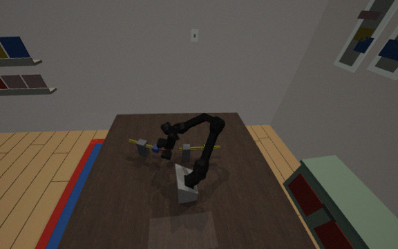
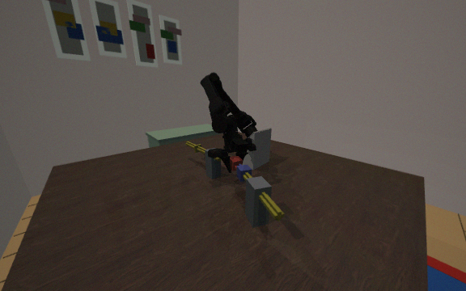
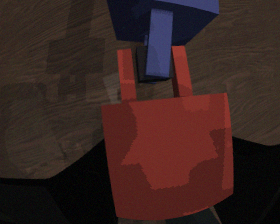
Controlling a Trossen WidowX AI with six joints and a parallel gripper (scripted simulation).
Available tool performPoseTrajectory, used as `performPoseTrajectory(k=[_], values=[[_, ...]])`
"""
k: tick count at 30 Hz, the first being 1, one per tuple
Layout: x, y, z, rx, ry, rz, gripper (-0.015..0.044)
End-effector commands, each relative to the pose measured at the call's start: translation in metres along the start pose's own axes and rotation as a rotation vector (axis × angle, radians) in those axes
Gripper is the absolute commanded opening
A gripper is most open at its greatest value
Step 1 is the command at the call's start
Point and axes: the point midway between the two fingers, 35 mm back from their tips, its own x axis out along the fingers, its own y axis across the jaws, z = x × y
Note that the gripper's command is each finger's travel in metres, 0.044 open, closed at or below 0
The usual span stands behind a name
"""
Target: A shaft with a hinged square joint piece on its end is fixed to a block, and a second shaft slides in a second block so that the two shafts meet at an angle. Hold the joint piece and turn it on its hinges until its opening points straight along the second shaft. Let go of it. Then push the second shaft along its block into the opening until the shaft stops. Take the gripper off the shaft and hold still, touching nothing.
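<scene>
A red square joint piece (image 1: 163,149) (image 2: 235,162) (image 3: 167,156) hangs by two prongs on a blue hinge block (image 1: 155,149) (image 2: 243,171). The blue block ends the fixed yellow shaft (image 1: 134,141) (image 2: 272,206), which runs through a grey block (image 1: 142,147) (image 2: 256,200). My gripper (image 1: 164,151) (image 2: 232,158) (image 3: 151,131) is shut on the red joint piece, one dark finger on each side. The second yellow shaft (image 1: 200,148) (image 2: 195,146) sits in the second grey block (image 1: 186,152) (image 2: 213,166).
The arm's pale wedge-shaped base (image 1: 184,188) (image 2: 260,149) stands on the dark wooden table (image 1: 116,207) (image 2: 136,226) close to the blocks. A green bench (image 1: 351,197) (image 2: 176,133) stands off the table by the wall.
</scene>
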Motion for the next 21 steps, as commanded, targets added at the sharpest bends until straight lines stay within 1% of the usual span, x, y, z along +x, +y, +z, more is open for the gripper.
performPoseTrajectory(k=[1, 21], values=[[0.0004, -0.0006, -0.0001, -0.012, -0.009, 0.003, 0.0000], [0.0005, -0.0008, -0.0001, -0.019, -0.011, 0.005, 0.0000]])
